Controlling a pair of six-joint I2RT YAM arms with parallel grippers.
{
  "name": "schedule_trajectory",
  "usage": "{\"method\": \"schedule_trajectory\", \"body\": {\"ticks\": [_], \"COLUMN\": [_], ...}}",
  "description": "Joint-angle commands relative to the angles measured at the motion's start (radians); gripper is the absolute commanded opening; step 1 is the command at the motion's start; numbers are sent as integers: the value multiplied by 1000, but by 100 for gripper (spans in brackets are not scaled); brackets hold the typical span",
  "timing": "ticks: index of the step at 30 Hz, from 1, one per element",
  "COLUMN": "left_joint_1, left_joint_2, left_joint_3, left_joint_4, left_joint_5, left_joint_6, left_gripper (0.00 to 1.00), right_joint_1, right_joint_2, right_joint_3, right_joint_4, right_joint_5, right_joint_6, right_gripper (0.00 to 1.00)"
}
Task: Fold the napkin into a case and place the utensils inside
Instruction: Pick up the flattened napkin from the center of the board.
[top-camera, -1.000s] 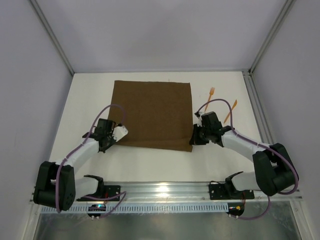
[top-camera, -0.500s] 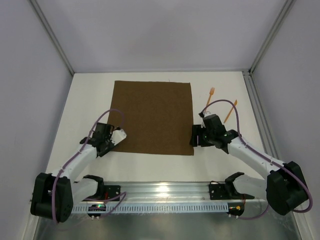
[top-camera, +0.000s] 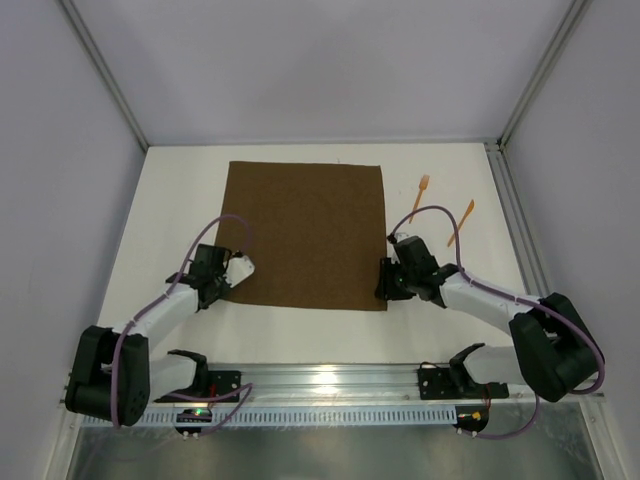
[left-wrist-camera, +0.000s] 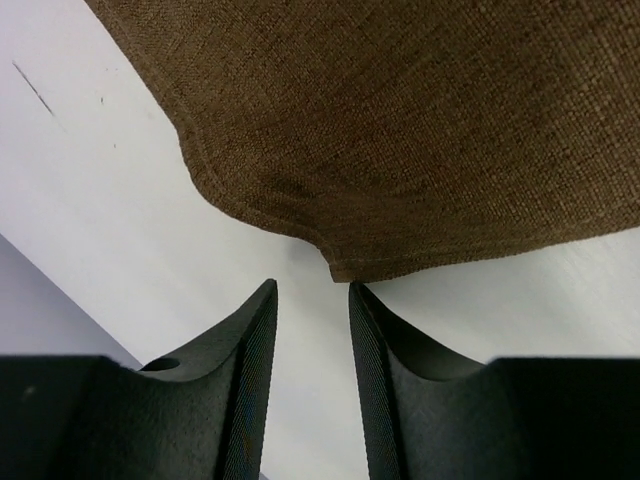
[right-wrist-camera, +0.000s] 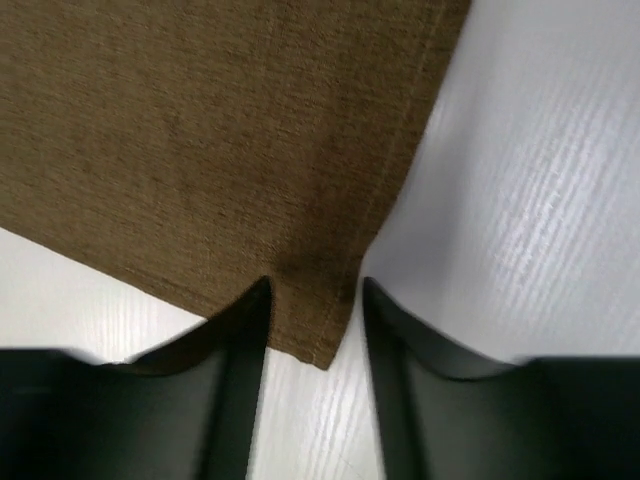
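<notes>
The dark brown napkin (top-camera: 305, 235) lies flat and unfolded as a square on the white table. My left gripper (top-camera: 222, 287) is at its near left corner. In the left wrist view the left gripper (left-wrist-camera: 312, 290) stands open, and the napkin (left-wrist-camera: 400, 130) corner tip lies just beyond its fingertips. My right gripper (top-camera: 384, 287) is at the near right corner. In the right wrist view the right gripper (right-wrist-camera: 315, 290) is open, and the napkin (right-wrist-camera: 220, 150) corner lies loose between its fingers. The utensils, an orange fork (top-camera: 421, 187) and a plain pointed piece (top-camera: 461, 222), lie to the right of the cloth.
The table's right side runs along a metal frame rail (top-camera: 515, 215). A metal rail (top-camera: 330, 378) carrying the arm bases crosses the near edge. Grey walls enclose the back and both sides.
Both grippers were shut on the napkin's near corners and have opened. The near edge has come a little toward the arm bases and now lies flat and straight.
</notes>
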Motion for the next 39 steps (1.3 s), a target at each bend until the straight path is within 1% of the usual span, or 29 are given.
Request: {"method": "schedule_trajectory", "body": {"ticks": [1, 2, 3, 4, 5, 6, 7, 11, 13, 19, 23, 24, 26, 27, 30, 31, 32, 33, 36, 37, 38, 39], "left_joint_1": [-2, -2, -2, -2, -4, -2, -2, -4, -2, -2, -2, -4, -8, -11, -14, -14, -14, -14, -14, -14, -13, -14], "left_joint_2": [20, 27, 31, 32, 35, 37, 37, 23, -11, -135, -150, -144, -108, -89, -5, 20, 67, 90, 159, 169, 181, 184], "left_joint_3": [-8, -8, -8, -10, -13, -14, -16, -16, -11, 38, 32, 27, 27, 30, 79, 116, 130, 141, 155, 158, 161, 164], "left_joint_4": [80, 80, 79, 79, 82, 88, 97, 135, 138, 51, -13, -59, -90, -114, -196, -220, -236, -243, -221, -190, -181, -178], "left_joint_5": [4, 5, 8, 11, 13, 15, 13, -8, -10, 28, 91, 122, 136, 143, 202, 232, 237, 242, 222, 211, 202, 203], "left_joint_6": [-5, -9, -11, -12, -17, -19, -23, -54, -74, -112, -85, -68, -22, -8, 53, 75, 108, 118, 170, 176, 188, 196], "left_gripper": [36, 33, 27, 23, 18, 13, 1, 0, 0, 0, 0, 3, 20, 30, 40, 49, 98, 99, 98, 95, 90, 87], "right_joint_1": [18, 18, 18, 16, 18, 18, 18, 18, 18, 18, 18, 16, 18, 18, 7, -1, -10, -30, -37, -36, -36, -37], "right_joint_2": [30, 27, 23, 15, 9, -2, -14, -103, -129, -223, -241, -237, -230, -224, -212, -201, -192, -181, -145, -132, -128, -125], "right_joint_3": [-59, -64, -66, -61, -58, -53, -49, -26, -1, 57, 69, 69, 71, 76, 94, 97, 99, 105, 112, 115, 120, 122], "right_joint_4": [75, 83, 84, 77, 71, 65, 52, 14, -18, -102, -121, -121, -121, -127, -124, -120, -112, -101, -78, -77, -77, -77], "right_joint_5": [-18, -18, -18, -16, -10, -2, 2, -5, -25, -38, -38, -36, -28, -22, 2, 1, -13, -24, -44, -45, -47, -44], "right_joint_6": [40, 51, 51, 49, 48, 46, 45, 49, 43, 20, 11, 11, 3, -1, -21, -26, -32, -34, -37, -38, -40, -41], "right_gripper": [35, 29, 23, 18, 8, 3, 3, 3, 3, 3, 3, 3, 3, 3, 3, 3, 3, 3, 3, 3, 3, 3]}}
